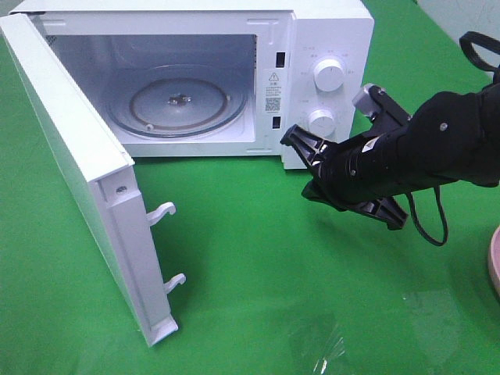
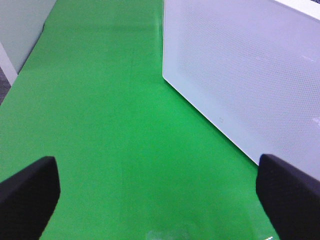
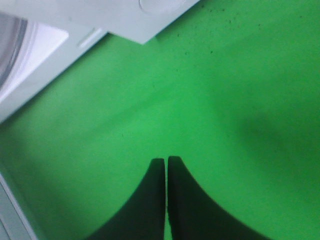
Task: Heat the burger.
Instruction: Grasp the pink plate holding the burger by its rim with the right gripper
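Two arms, one open microwave (image 1: 328,31), no burger in any view; only a pink plate rim (image 1: 494,266) shows at the far-right edge, so burger is prob. on it, off-frame. Microwave door (image 1: 70,156) is swung wide to the left, latch hooks (image 1: 160,211) facing out; glass turntable (image 1: 180,101) inside is bare, i.e. cavity ready for food. Right claw (image 1: 292,137) has its jaws pressed together on nothing; it hangs just near of the control panel, by the lower knob (image 1: 322,121); touching or not, can't tell; empty, so free to fetch the plate. Left claw (image 2: 160,185) is spread wide, empty, low beside a white dotted panel (image 2: 250,65), prob. the door's outer face, clear of the opening; not seen from the high cam. Surface: flat bright-green cloth (image 1: 258,273), dark specks near the microwave, a shiny patch (image 1: 320,344) at the near edge. Room: a pale panel (image 2: 20,30) past the cloth; little else shows.
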Available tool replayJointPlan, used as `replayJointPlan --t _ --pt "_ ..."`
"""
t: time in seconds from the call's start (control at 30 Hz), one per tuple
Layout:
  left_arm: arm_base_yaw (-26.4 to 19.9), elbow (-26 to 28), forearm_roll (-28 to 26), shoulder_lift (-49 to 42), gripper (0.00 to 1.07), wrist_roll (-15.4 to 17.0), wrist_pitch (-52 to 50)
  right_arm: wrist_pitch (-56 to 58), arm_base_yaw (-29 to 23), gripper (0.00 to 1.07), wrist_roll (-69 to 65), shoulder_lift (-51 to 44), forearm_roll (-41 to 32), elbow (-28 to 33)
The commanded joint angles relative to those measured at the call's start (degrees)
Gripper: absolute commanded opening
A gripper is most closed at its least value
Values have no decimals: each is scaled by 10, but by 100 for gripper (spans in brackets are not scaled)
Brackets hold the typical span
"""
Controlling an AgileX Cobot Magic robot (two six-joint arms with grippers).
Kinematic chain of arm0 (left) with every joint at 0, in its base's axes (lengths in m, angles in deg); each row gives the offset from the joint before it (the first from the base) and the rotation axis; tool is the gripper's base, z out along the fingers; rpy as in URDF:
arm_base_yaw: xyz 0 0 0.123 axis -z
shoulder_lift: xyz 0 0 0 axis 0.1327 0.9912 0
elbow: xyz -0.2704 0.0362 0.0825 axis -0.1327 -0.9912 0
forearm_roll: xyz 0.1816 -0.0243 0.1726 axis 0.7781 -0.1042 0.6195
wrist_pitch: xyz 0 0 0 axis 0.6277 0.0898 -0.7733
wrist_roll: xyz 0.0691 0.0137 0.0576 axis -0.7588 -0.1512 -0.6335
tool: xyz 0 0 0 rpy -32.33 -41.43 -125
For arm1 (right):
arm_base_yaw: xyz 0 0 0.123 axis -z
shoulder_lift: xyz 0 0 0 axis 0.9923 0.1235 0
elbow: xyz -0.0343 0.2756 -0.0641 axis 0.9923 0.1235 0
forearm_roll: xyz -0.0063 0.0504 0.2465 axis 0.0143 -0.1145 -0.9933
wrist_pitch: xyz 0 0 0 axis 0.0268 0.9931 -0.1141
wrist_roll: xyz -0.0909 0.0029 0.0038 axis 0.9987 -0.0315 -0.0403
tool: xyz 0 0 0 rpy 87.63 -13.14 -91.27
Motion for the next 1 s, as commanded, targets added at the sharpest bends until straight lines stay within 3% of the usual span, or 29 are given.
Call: replayJointPlan --t 0.03,0.43,0.63,0.7,0.73,0.77,0.8,0.83,0.87,0.9,0.97,1.0 --pt "-2 -2 -3 -13 100 -1 -6 83 4 2 59 -26 54 -1" --pt "-2 -2 -3 -13 100 -1 -6 304 4 9 58 -83 264 -19" --pt "-2 -2 -3 -13 100 -1 -6 385 4 17 57 -108 318 -37" --pt "-2 -2 -3 -13 100 -1 -6 407 4 33 58 -129 345 -41" --pt "-2 -2 -3 -13 100 -1 -6 407 4 33 58 -129 345 -41" --pt "-2 -2 -3 -13 100 -1 -6 421 4 46 58 -143 364 -41" --pt "-2 -2 -3 -13 100 -1 -6 421 4 46 58 -143 364 -41" --pt "-2 -2 -3 -13 100 -1 -6 432 4 60 58 -157 379 -41" --pt "-2 -2 -3 -13 100 -1 -6 432 4 60 58 -157 379 -41" --pt "-2 -2 -3 -13 100 -1 -6 440 4 74 58 -169 394 -41" --pt "-2 -2 -3 -13 100 -1 -6 441 4 80 58 -174 399 -41" --pt "-2 -2 -3 -13 100 -1 -6 455 4 89 58 -183 411 -41"
